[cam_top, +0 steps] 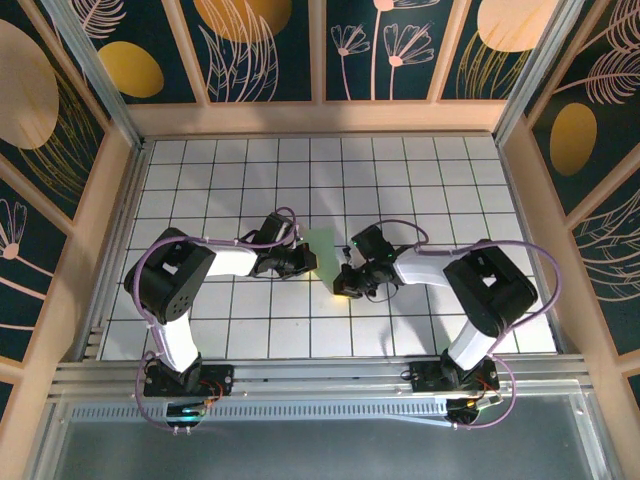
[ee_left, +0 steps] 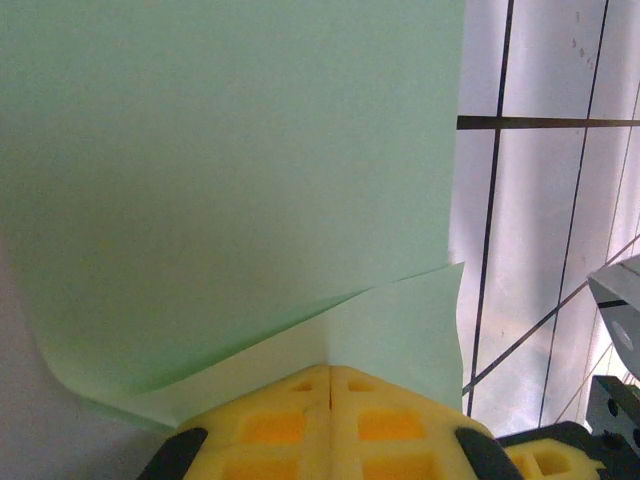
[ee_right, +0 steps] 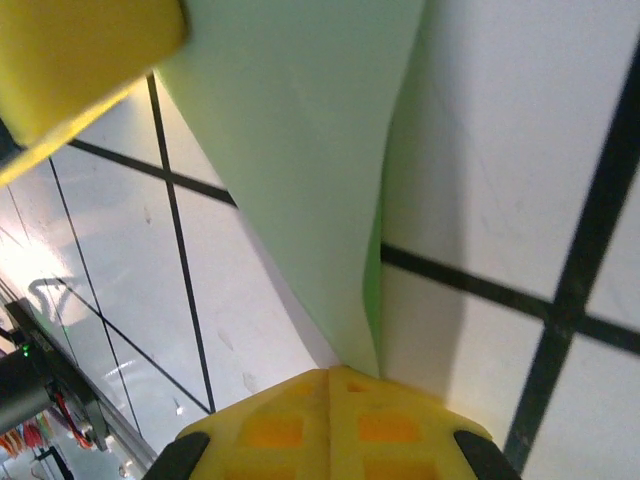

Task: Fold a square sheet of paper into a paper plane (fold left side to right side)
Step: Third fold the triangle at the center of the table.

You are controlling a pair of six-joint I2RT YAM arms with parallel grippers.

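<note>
The square sheet of paper [cam_top: 322,248] is pale green and lifted off the tiles between my two grippers at mid-table. In the left wrist view the sheet [ee_left: 230,180] is bent over itself, with a lower layer under an upper flap. My left gripper [ee_left: 330,372] is shut, and a crease in the paper runs into its seam; from above it [cam_top: 308,262] is at the sheet's left edge. My right gripper [ee_right: 330,372] is shut on a corner of the sheet [ee_right: 300,150]; from above it [cam_top: 342,283] is at the near right corner. No paper plane is in view.
The white grid-tiled table [cam_top: 440,200] spreads around both arms. Wooden-framed patterned walls [cam_top: 320,115] close it in at the back and sides. A metal rail [cam_top: 320,375] runs along the near edge by the arm bases. The left gripper's yellow finger [ee_right: 80,60] is close to the right one.
</note>
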